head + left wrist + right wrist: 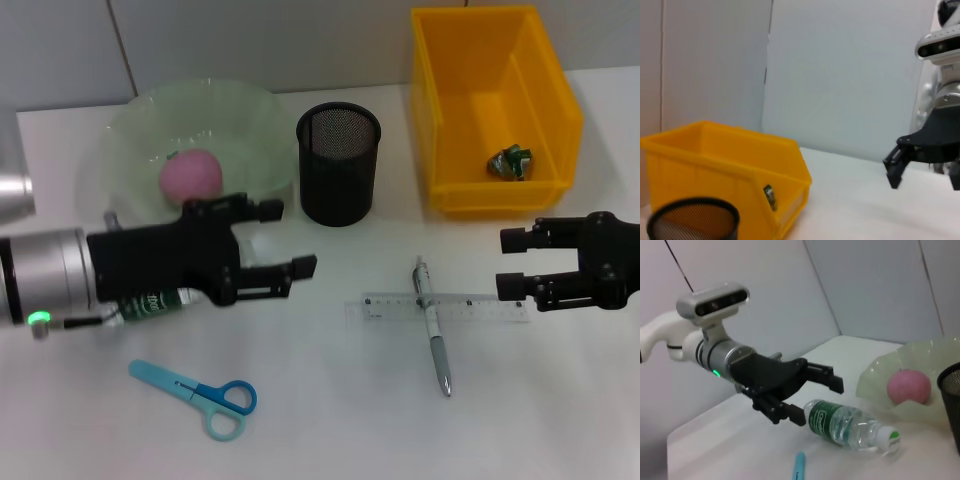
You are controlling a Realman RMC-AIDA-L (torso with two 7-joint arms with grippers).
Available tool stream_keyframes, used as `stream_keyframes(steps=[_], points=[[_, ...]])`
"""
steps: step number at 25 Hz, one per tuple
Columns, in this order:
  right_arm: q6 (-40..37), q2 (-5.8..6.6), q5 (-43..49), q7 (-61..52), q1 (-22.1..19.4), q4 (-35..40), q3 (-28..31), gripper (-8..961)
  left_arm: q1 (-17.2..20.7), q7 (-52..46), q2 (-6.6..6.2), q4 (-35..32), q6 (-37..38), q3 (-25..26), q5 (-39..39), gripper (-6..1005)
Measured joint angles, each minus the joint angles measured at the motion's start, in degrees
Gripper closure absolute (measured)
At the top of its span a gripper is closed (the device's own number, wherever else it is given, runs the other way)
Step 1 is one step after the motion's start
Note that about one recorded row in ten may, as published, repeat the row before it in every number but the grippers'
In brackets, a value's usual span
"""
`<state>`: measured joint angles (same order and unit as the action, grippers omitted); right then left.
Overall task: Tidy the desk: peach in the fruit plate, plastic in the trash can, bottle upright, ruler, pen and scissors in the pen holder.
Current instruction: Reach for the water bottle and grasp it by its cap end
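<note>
Pink peach (190,174) rests in the pale green fruit plate (250,115). Crumpled plastic (510,161) lies in the yellow trash can (545,60). Clear bottle (852,424) lies flat. Ruler (490,309), crossed by the pen (433,327), and blue scissors (200,390) lie outside the black mesh pen holder (338,165).

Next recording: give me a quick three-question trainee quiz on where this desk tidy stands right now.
1. True or false: the peach already lies in the plate.
2. The bottle is: A upright, B lying on its side, C inside the yellow bin.
3. Fill in: the pen lies across the ____.

Key: 1 true. 2 B; the open left tool hovers at it, while the open right tool waits beside the ruler. 3 ruler.
</note>
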<state>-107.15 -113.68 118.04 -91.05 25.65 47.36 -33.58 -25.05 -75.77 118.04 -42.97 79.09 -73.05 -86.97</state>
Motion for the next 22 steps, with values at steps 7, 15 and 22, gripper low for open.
stream_keyframes(steps=[7,15,22], points=[[0.4,0.37,0.9,-2.7,0.1,-1.6,0.2,181,-3.7,-10.5,0.1,-16.7,-1.6,0.1,-16.6,196],[0.2,0.58,3.4,-4.3,0.1,-1.6,0.0,181,-10.3,-24.9,0.55,-22.5,-2.2,-4.4,-32.2,196],[-0.4,0.78,4.8,-4.4,-0.4,-1.4,0.0,181,-15.5,-37.1,0.94,-25.6,-2.9,-11.9,-44.4,197]])
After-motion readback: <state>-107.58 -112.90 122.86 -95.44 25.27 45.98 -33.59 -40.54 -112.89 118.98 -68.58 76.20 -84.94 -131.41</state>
